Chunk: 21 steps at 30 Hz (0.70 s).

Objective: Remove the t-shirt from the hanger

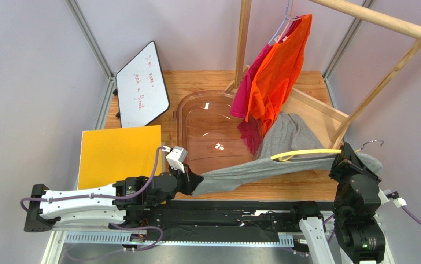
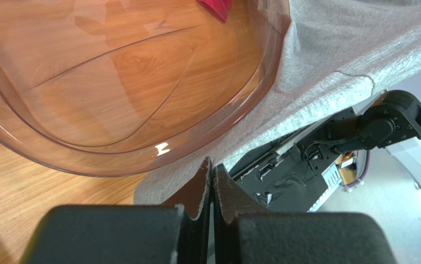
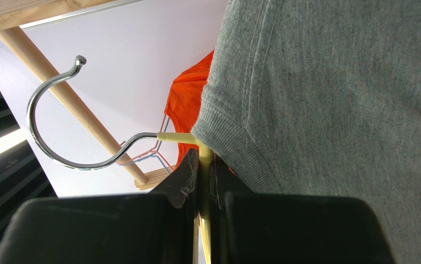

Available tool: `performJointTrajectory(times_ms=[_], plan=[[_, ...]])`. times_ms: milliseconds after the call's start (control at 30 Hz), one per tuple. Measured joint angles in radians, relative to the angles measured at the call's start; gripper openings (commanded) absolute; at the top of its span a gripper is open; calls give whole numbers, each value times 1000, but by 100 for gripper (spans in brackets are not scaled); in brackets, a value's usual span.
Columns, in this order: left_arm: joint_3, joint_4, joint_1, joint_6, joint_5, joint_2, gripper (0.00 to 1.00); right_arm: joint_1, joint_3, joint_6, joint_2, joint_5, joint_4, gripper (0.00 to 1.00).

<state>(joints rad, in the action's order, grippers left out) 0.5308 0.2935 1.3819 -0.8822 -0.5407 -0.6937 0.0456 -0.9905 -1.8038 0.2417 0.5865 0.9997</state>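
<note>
Left gripper clamped shut on hem of grey t-shirt; right gripper pinched closed on yellow hanger (metal hook toward right edge); shirt stretched taut along near edge, on hanger.

Whiteboard with red writing tilts at far-left corner. Yellow sheet lies flat along left edge, beside clear tub mid-table. Wooden rack at far-right corner carries orange shirt and magenta shirt; magenta hem hangs into tub.
</note>
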Motion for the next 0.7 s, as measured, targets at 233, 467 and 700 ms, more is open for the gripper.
performJointTrajectory(times_ms=[233,467,700], plan=[[-19,-58,0,74,64,-5,0,0,-12,24,18,-12,-13,0],[224,-114,-1,342,245,-239,68,1,-32,117,89,-83,-80,0],[493,-209,-2,548,359,-456,75,1,-39,154,104,-142,-96,0]])
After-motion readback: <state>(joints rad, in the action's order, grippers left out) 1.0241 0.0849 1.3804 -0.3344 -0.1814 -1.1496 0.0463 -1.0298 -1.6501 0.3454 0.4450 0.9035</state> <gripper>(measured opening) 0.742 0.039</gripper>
